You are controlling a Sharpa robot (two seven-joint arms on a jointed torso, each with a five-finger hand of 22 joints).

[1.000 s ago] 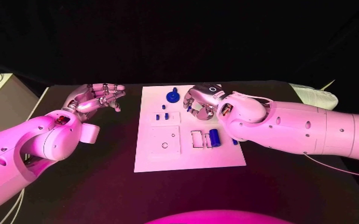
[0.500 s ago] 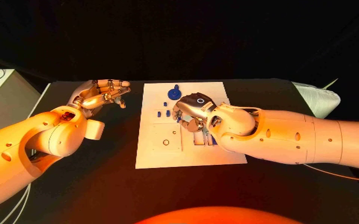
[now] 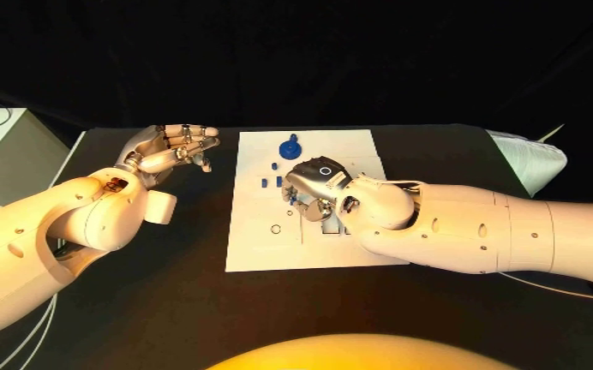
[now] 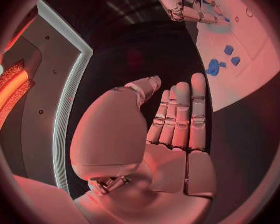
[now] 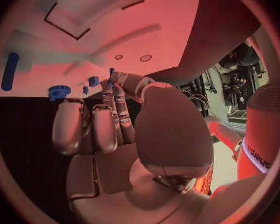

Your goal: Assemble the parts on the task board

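The white rectangular task board [image 3: 266,246] lies in the middle of the black table [image 3: 161,293]. In the head view the right hand [image 3: 312,187] hangs over the centre of the board, its knuckles up and its fingers curled downward. In the right wrist view its fingertips [image 5: 118,79] are close to a small blue part [image 5: 94,81], but I cannot tell if they grip it or only touch it. Near the upper edge of the board in the head view stands a round blue toothed part [image 3: 290,147], and three small blue pegs [image 3: 272,182] stand just left of the right hand. The left hand [image 3: 167,154] is raised above the table, left of the board and apart from it. Its fingers are straight and close together, holding nothing.
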